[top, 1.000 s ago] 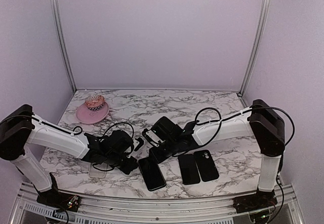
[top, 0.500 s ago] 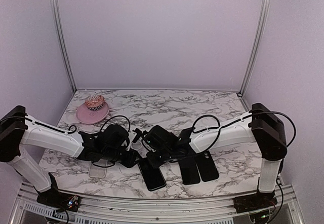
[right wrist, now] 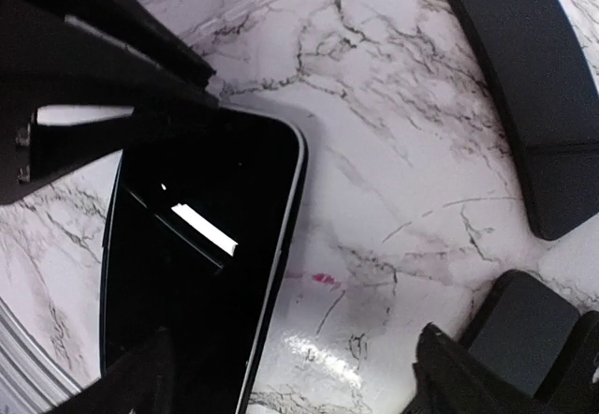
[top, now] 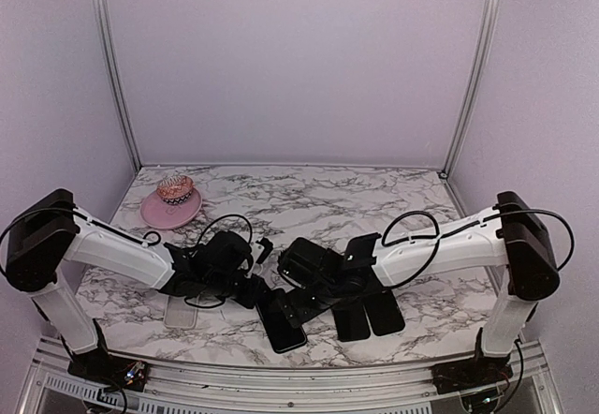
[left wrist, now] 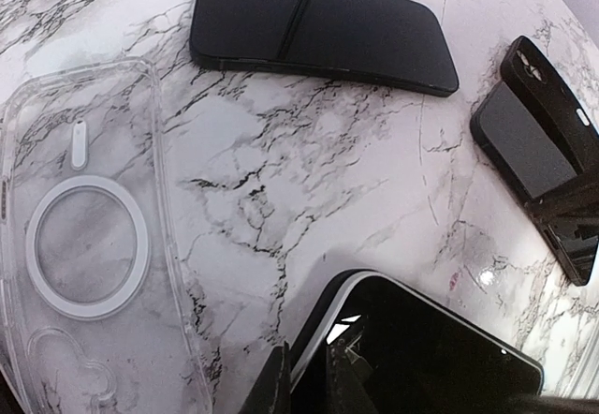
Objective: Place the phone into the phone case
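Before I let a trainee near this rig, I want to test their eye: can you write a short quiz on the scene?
1. True or false: the clear case lies empty on the table.
2. Which gripper's jaws stand wide open? A left; B right; C neither.
3. Fill in: the pink plate sits at the table's far ____ corner.
Key: 1 true; 2 B, the right gripper; 3 left.
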### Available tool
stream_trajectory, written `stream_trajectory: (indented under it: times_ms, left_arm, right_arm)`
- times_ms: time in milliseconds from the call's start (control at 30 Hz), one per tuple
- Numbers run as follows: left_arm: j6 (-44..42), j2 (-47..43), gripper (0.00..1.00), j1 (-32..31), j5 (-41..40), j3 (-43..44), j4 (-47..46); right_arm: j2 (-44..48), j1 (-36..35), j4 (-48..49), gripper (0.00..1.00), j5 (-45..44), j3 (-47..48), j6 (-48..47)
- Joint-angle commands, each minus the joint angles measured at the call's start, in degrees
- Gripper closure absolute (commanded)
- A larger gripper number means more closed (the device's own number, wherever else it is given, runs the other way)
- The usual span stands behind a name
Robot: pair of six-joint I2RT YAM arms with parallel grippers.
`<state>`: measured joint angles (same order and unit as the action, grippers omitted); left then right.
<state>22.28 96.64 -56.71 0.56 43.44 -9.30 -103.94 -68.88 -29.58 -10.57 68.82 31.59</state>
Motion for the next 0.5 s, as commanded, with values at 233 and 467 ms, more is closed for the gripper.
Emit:
stream_trajectory:
  times_ms: [233, 467]
  left_arm:
    - [-3.0, -14.8, 0.5, 4.9, -6.6, 0.9, 14.0]
    - [-3.0, -18.4, 0.44, 5.2, -7.2, -0.8, 15.1]
  right_arm:
    - [-8.7, -5.6, -4.9, 0.01, 1.7, 10.3, 6.8]
    - [-15.0, -6.3, -10.4, 0.01, 1.9, 16.1, 8.4]
